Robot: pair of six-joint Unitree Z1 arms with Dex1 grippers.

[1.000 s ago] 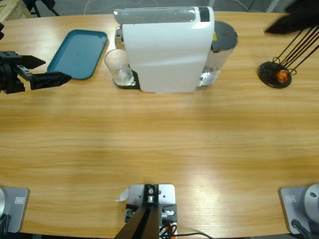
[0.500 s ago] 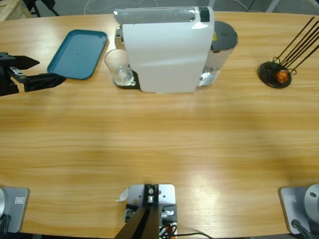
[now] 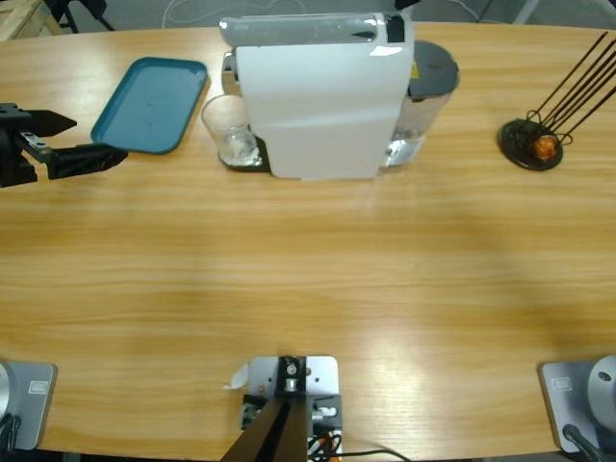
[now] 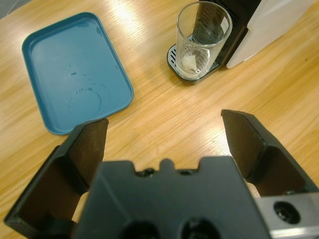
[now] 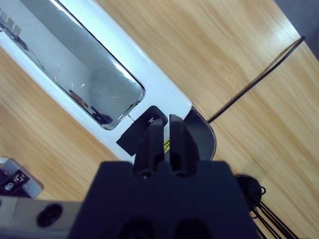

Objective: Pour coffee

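Wooden table (image 3: 308,269): tray (image 3: 152,104), coffee machine (image 3: 322,96), wire stand (image 3: 534,142)

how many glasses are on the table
1. A small clear glass tumbler stands on the drip grate at the front of the white boxy coffee machine, beside the teal plastic tray. It looks empty. Another could be hidden behind the machine.

Bright overhead light; soft glare on the table (image 3: 318,318).

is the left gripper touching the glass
Apart. The left wrist view shows bare table between the open left gripper and the glass under the coffee machine.
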